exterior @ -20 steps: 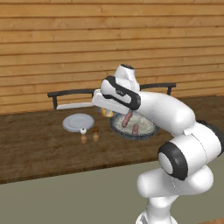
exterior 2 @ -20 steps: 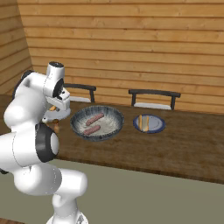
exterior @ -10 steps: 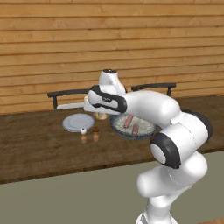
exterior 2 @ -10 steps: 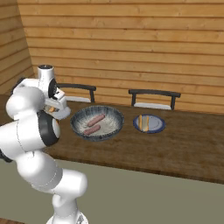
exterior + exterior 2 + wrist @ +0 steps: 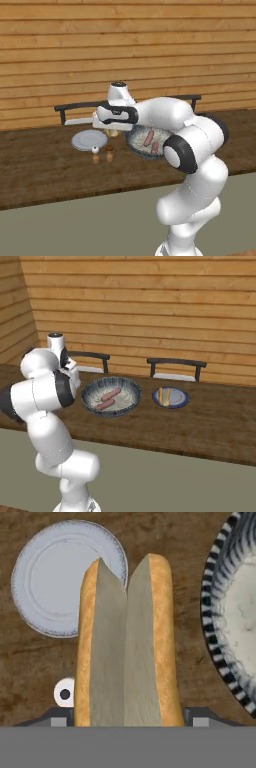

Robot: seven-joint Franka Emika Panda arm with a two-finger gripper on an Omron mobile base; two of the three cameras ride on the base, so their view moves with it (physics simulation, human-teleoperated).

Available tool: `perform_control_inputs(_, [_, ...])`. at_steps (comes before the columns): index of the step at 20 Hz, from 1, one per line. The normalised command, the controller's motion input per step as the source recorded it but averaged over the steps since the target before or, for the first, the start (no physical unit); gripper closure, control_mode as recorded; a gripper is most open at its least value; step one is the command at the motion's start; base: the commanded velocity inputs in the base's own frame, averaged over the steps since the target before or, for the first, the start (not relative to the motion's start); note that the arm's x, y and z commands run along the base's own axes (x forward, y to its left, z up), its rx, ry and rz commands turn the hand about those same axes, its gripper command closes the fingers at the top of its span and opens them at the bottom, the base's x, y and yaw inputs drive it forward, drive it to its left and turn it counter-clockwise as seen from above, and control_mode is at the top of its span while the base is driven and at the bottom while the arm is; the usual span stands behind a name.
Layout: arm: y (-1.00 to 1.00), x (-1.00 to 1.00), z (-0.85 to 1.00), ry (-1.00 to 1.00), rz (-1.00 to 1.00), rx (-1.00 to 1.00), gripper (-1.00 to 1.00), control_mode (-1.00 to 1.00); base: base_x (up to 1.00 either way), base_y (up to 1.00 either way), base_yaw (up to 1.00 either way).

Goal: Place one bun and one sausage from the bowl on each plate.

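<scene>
My gripper (image 5: 128, 719) is shut on a split tan bun (image 5: 125, 647) that stands between the fingers. It hangs over the wooden counter between the pale grey plate (image 5: 47, 582) and the patterned bowl (image 5: 220, 612). From the left base, the gripper (image 5: 113, 129) is just right of the bare grey plate (image 5: 86, 140). The bowl (image 5: 111, 398) holds two sausages (image 5: 110, 395). The blue-rimmed plate (image 5: 171, 398) to its right carries a bun.
Two small shakers (image 5: 95, 150) stand in front of the grey plate; the top of one (image 5: 65, 693) is just left of the bun. Dark chair backs (image 5: 175, 363) line the counter's far side. A wooden wall is behind them.
The arm has swung left from above the bowl toward the grey plate, carrying the bun. The jaws have kept the same width.
</scene>
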Motion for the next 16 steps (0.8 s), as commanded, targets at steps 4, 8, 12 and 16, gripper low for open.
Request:
perform_control_inputs(4, [0.08,0.15,-0.31,0.13,0.01,-0.05,1.00,-1.00,0.00,0.00,0.00])
perform_control_inputs(8, [0.29,0.39,0.00,0.00,0.00,-0.01,1.00,-1.00,0.00,0.00,0.00])
perform_control_inputs(12, [0.36,0.31,-0.21,0.05,0.02,-0.04,1.00,-1.00,0.00,0.00,0.00])
perform_control_inputs(16, [0.24,0.39,-0.34,0.08,0.02,-0.02,1.00,-1.00,0.00,0.00,0.00])
